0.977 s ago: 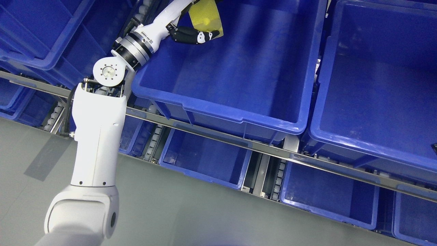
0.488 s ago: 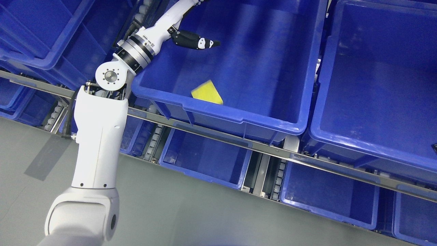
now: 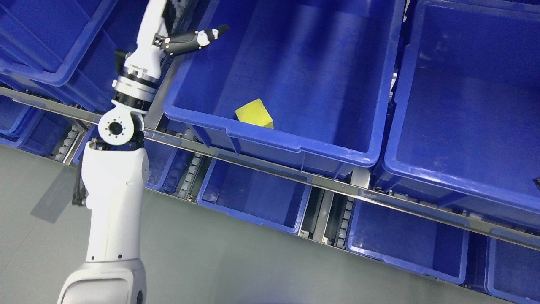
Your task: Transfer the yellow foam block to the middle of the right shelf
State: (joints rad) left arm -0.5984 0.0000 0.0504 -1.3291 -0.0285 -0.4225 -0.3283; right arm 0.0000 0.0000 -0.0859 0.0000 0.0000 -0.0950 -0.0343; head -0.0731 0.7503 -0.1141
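Note:
The yellow foam block lies inside the large blue bin on the middle shelf level, against the bin's near wall. My left hand is above the bin's upper left corner, well apart from the block. One black thumb or finger with a white tip sticks out straight over the bin's left rim, and the rest of the hand runs off the top edge. It holds nothing. The white left arm rises from the lower left. The right arm is out of view.
A second large blue bin stands to the right. More blue bins stand at the upper left. Smaller blue bins sit on the lower shelf level behind a metal rail. Grey floor fills the bottom.
The hand let go of the yellow block, which dropped to the bin's near wall. The left arm then swung back to the left, out of the bin.

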